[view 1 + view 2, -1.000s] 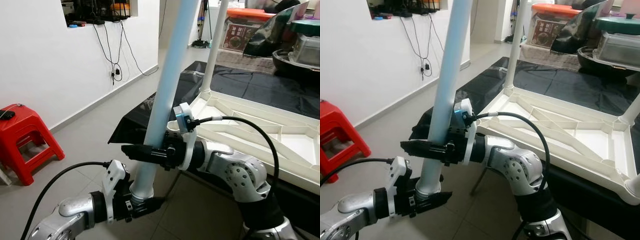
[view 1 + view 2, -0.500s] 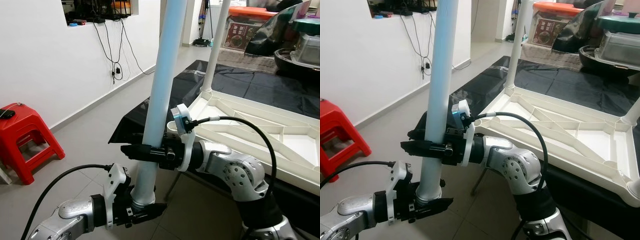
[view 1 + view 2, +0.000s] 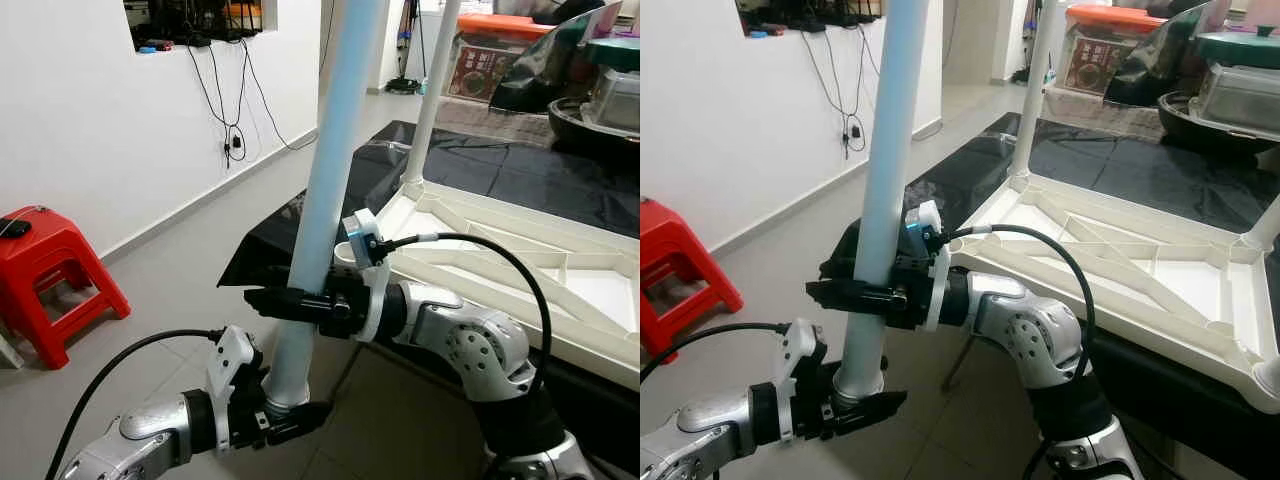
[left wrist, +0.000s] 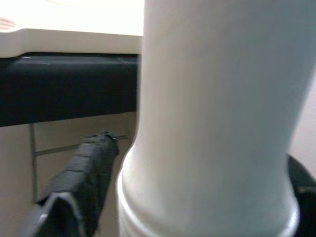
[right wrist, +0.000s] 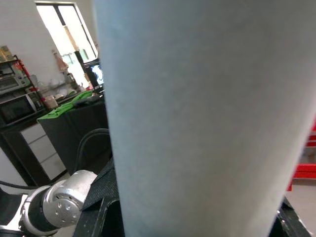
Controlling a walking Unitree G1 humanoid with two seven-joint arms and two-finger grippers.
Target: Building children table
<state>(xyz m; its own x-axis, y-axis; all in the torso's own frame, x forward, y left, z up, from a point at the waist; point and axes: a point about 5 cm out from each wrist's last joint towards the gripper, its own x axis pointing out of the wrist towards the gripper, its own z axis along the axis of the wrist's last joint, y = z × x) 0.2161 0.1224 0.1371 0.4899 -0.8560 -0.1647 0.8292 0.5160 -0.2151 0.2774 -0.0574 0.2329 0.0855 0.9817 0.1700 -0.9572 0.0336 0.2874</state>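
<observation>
Table leg (image 3: 330, 190), a long pale blue-white plastic tube, smooth, standing nearly upright with a slight lean toward the robot's right at its top; its lower end flares into a wider collar. Top of the tube runs out of frame, so its full length cannot be told. Left gripper (image 3: 285, 420) clamped on the collar at the bottom end, black fingers (image 4: 84, 173) pressed to either side of it; in the left wrist view one finger shows plainly, the other is cut off at the frame edge. Right gripper (image 3: 285, 303) clamped round the tube higher up, fingers closed across its front, silver forearm reaching in from the robot's right. Right wrist view is close on the tube surface, blurred, with the left arm's silver joint below. Held leg hangs over the grey tiled floor (image 3: 170, 270), just off the near left corner of the upturned white table top (image 3: 1120, 260), which lies underside up on a black sheet (image 3: 500, 165), ribs and diagonal braces showing. One fitted leg (image 3: 1033, 90) stands up from the far left corner; another (image 3: 1268, 225) at the far right corner is cropped. Whether the held leg touches the table's near left corner cannot be told; the arm hides it. Red plastic stool (image 3: 50, 275) by the white wall, well apart.
</observation>
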